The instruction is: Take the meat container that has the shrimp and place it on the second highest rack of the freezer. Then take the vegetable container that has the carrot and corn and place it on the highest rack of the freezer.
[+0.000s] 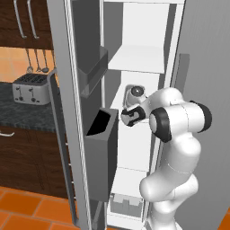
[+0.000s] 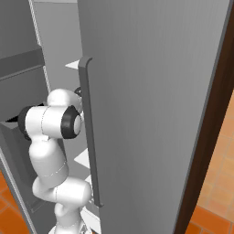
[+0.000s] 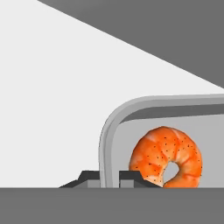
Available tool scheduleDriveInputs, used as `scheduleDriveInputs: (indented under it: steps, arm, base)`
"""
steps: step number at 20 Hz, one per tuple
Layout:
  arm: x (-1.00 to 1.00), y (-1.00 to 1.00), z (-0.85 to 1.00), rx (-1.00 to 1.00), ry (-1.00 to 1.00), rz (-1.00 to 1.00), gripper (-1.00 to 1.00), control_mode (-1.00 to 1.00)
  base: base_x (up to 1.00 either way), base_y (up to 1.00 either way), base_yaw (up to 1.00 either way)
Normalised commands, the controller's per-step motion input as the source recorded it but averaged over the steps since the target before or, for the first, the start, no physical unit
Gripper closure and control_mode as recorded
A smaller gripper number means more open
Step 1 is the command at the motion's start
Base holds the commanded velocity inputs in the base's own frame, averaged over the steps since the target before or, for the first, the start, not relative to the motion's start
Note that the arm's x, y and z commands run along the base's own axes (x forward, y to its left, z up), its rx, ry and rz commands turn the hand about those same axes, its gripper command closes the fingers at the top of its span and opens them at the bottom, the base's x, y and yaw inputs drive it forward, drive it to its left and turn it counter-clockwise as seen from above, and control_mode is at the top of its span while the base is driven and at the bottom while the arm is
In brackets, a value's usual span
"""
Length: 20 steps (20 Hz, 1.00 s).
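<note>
In the hand view my gripper [image 3: 109,177] is shut on the rounded rim of the grey meat container [image 3: 106,131]. The curled orange shrimp [image 3: 167,157] lies inside it, just right of the fingertips. A white surface [image 3: 52,87] spreads behind the container; I cannot tell whether it is a rack or a wall. In the left base view the arm reaches into the open freezer [image 1: 139,36], with its wrist [image 1: 133,115] below a white rack [image 1: 134,59]. I cannot tell which rack that is. The vegetable container with the carrot and corn is out of view.
The freezer's open left door carries dark grey bins [image 1: 101,139] close beside the arm. The shut right door with its long bar handle [image 2: 89,132] stands just right of the elbow. A toaster [image 1: 30,88] sits on the dark counter at the left. A tray [image 1: 126,204] rests low in the freezer.
</note>
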Motion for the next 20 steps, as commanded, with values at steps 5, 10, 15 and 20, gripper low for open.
scheduleDriveInputs:
  steps: [5,10,15,20]
  arm:
    - [0.17,0.00,-0.26,0.00,0.00,0.00,1.00,-1.00]
    - [0.31,0.00,-0.27,0.00,0.00,0.00,1.00,-1.00]
    - [0.19,0.00,-0.18,0.00,-0.01,0.00,1.00,-1.00]
    - [0.00,0.00,0.00,0.00,0.00,0.00,1.00,-1.00]
  base:
    - [0.00,0.00,0.00]
    - [0.00,0.00,0.00]
    - [0.00,0.00,0.00]
    - [0.00,0.00,0.00]
